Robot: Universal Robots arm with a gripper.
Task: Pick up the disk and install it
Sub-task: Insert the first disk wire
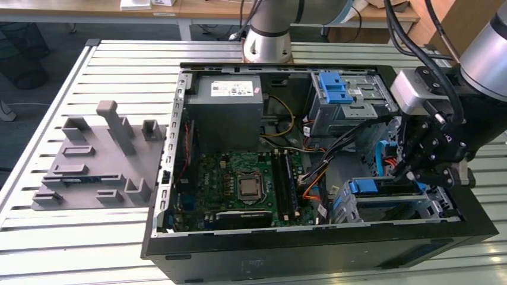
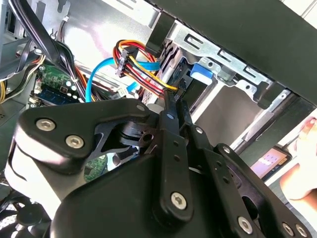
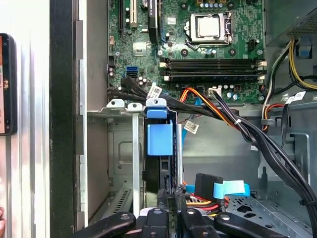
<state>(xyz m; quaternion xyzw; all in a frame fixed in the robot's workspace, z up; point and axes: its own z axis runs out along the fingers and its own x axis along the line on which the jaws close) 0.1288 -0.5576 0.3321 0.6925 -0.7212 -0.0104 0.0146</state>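
Observation:
The disk (image 3: pixel 159 171) stands on edge in the drive bay at the case's corner, and the blue carrier tab (image 3: pixel 159 139) shows at its end. In the exterior view the disk's blue carrier (image 1: pixel 366 187) sits in the bay at the lower right of the open computer case (image 1: pixel 317 249). My gripper (image 3: pixel 172 198) hovers right over the disk's near edge, fingers nearly closed with a narrow gap between them. In the second wrist view the gripper (image 2: pixel 174 99) points at the bay by the blue tab (image 2: pixel 200 72). The exterior view puts the gripper (image 1: pixel 410 175) just above the bay.
Bundled power and blue data cables (image 3: pixel 223 111) cross beside the bay. The motherboard (image 1: pixel 246 184), the grey power supply (image 1: pixel 230 113) and a blue-handled drive cage (image 1: pixel 348 98) sit inside the case. A grey fixture (image 1: pixel 99 160) stands on the table. A person's hand (image 2: pixel 302 168) is near a phone outside the case.

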